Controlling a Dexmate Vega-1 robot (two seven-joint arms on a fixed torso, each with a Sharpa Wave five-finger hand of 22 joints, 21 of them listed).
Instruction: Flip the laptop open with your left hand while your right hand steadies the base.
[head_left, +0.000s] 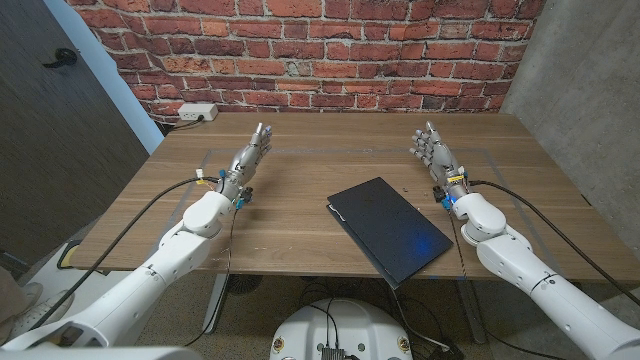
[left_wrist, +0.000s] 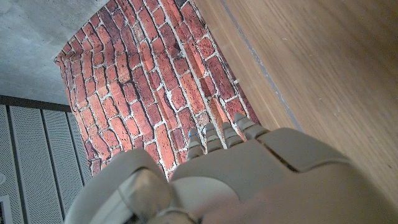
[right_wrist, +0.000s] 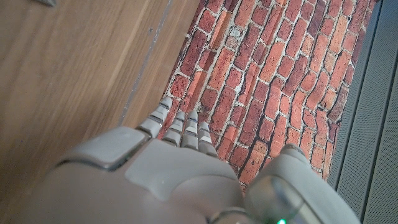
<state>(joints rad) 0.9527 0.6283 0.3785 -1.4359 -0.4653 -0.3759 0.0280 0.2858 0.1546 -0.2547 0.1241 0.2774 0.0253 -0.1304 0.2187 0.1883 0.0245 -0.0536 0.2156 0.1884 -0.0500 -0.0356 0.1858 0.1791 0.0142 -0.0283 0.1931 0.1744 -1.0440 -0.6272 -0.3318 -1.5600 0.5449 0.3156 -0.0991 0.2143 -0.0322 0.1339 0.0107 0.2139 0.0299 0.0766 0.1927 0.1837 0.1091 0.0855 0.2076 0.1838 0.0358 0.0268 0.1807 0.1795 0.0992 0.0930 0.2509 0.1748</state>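
Observation:
A closed dark laptop lies at an angle on the wooden table, near the front edge and a little right of the middle. My left hand is stretched out over the table well to the laptop's left, fingers straight and holding nothing. My right hand stands to the laptop's far right side, fingers spread and extended, also holding nothing. Neither hand touches the laptop. In the left wrist view my left hand reaches toward the brick wall. In the right wrist view my right hand does the same.
A red brick wall runs behind the table. A white power strip sits at the table's back left corner. A dark door stands at the left and a grey concrete wall at the right.

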